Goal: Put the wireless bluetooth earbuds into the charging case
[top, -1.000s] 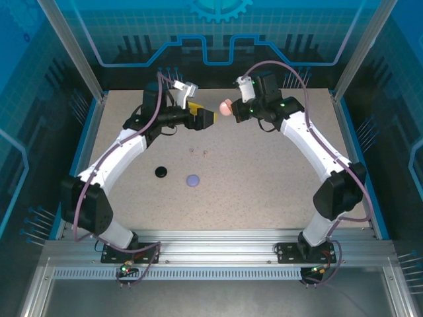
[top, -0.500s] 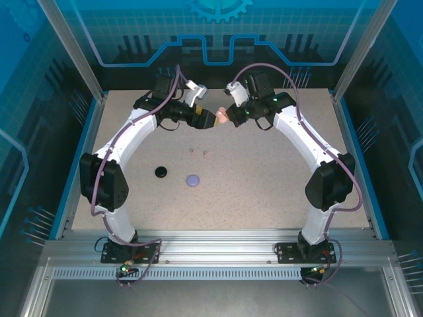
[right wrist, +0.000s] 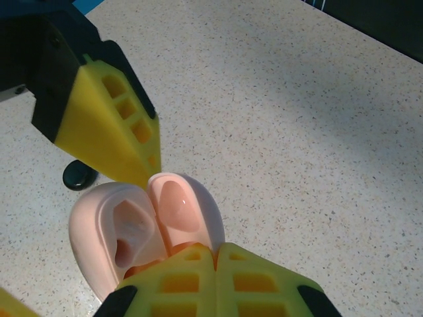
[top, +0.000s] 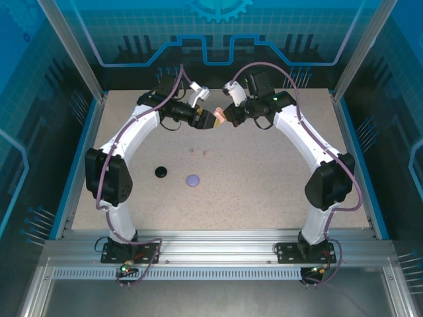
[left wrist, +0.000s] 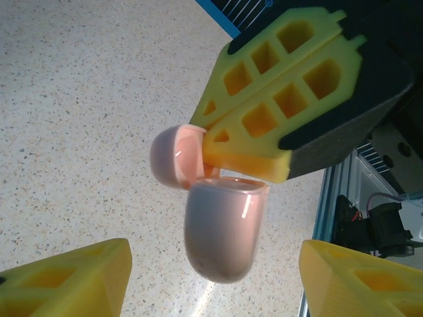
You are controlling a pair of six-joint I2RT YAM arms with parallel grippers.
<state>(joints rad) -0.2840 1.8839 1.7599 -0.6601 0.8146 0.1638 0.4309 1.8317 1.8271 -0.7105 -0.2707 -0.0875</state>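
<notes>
Seemingly a handover: the right pincer (right wrist: 215, 254), clamped on the open case (right wrist: 132, 224), holds it between the spread fingers (left wrist: 73, 284) of the left pincer (left wrist: 215, 249), which must close on its body; buds (top: 192, 152) lie on the table (top: 264, 191) below.

- The top view hangs high above and behind the arm bases (top: 129, 251), looking down and forward over the whole speckled worktop (top: 264, 191) from far off.
- The left wrist view looks out between the left fingers (left wrist: 73, 277), very near the pink case (left wrist: 221, 228), with worktop behind it.
- The right wrist view looks down over the right fingers (right wrist: 178, 284), just as near.
- All three views share that case, at the far middle of the worktop.
</notes>
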